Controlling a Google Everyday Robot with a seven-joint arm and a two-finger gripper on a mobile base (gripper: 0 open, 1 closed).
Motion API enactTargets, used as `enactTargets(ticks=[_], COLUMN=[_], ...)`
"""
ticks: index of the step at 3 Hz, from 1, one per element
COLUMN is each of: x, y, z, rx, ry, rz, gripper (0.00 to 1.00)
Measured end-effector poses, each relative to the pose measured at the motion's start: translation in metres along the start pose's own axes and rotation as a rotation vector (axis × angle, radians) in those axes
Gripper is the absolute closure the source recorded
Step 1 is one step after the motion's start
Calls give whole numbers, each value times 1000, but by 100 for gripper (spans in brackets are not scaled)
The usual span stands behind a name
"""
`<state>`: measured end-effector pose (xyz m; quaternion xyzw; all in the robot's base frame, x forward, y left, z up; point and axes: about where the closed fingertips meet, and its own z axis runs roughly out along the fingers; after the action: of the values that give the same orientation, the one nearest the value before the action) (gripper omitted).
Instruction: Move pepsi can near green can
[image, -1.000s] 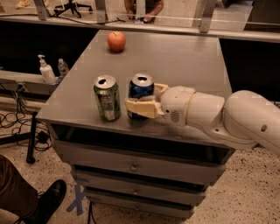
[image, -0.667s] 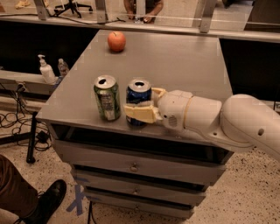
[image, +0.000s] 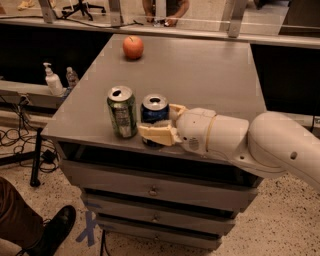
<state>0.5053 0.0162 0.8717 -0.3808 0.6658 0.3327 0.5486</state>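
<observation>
The pepsi can, dark blue with a silver top, stands upright near the front edge of the grey table. The green can, green and silver, stands upright just to its left with a narrow gap between them. My gripper reaches in from the right and is opening around the pepsi can. One pale finger crosses the can's front and the other shows behind it. The can's lower part is hidden by the finger.
A red apple sits at the table's far left. Drawers are below the tabletop. A pump bottle stands on a low shelf to the left. A person's shoe is on the floor at bottom left.
My gripper has carried the pepsi can a little to the left, closer to the green can. The green can and apple have not moved.
</observation>
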Motion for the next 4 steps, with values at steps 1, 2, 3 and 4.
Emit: enactTargets(ticks=[1, 2, 3, 4], x=[1, 2, -6, -35], y=[0, 0, -4, -16], z=[0, 2, -3, -28], rx=[-1, -2, 10, 41], ry=[1, 4, 3, 3], rz=[1, 3, -13, -77], gripper=[14, 0, 0, 0])
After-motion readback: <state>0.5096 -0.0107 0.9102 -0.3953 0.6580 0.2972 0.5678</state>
